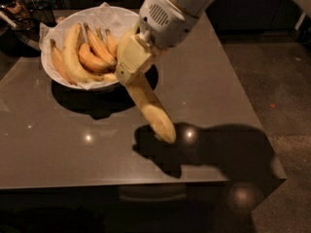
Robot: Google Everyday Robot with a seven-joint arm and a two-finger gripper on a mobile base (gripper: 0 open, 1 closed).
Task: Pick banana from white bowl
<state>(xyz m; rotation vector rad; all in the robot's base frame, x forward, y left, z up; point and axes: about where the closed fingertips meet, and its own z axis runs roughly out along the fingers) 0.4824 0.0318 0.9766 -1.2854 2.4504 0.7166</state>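
Observation:
My gripper is shut on the banana, a long pale-yellow fruit that hangs down and to the right from the fingers, above the table and clear of the bowl's rim. The white bowl stands at the table's back left, lined with crinkled white paper. It holds a long yellow banana and several shorter orange-tinted bananas. The banana's upper end is hidden behind my gripper.
The dark glossy table carries the bowl and shows the arm's shadow at the front right. Dark objects stand at the back left corner. The floor lies beyond the table's right edge.

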